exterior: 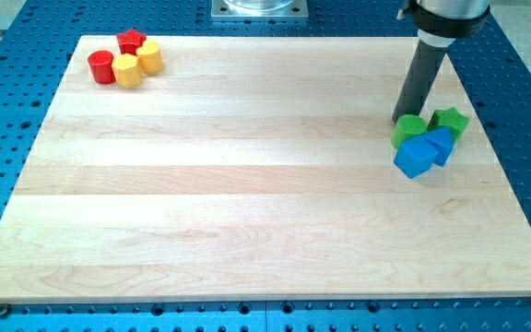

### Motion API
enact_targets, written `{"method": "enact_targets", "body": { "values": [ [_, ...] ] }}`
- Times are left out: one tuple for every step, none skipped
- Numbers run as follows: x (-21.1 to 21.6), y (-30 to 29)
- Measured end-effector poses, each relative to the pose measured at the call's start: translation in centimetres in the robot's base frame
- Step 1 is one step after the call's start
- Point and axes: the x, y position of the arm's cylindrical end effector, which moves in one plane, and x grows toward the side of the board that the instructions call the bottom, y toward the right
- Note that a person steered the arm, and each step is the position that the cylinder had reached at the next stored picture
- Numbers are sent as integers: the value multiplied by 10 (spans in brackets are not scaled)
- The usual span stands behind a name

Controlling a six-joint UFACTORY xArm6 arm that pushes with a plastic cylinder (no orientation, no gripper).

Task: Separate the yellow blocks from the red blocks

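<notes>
Two red blocks and two yellow blocks sit bunched in the board's top left corner. A red star (132,41) is at the top, a red cylinder (101,66) at the left. A yellow hexagonal block (127,70) touches the red cylinder, and a second yellow block (149,57) lies just right of the star. My tip (404,121) is far away at the view's right, resting on the board right behind a green cylinder (409,131).
Beside my tip is a second cluster: a green star (450,121), a blue cube (416,156) and another blue block (439,144). The wooden board (247,184) lies on a blue perforated table. A metal mount is at the top centre.
</notes>
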Motion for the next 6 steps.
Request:
{"method": "enact_targets", "body": {
  "values": [
    [-16,-12],
    [-25,-51],
    [-74,-95],
    [-129,-150],
    [-172,-201],
    [-185,-259]
  ]
}}
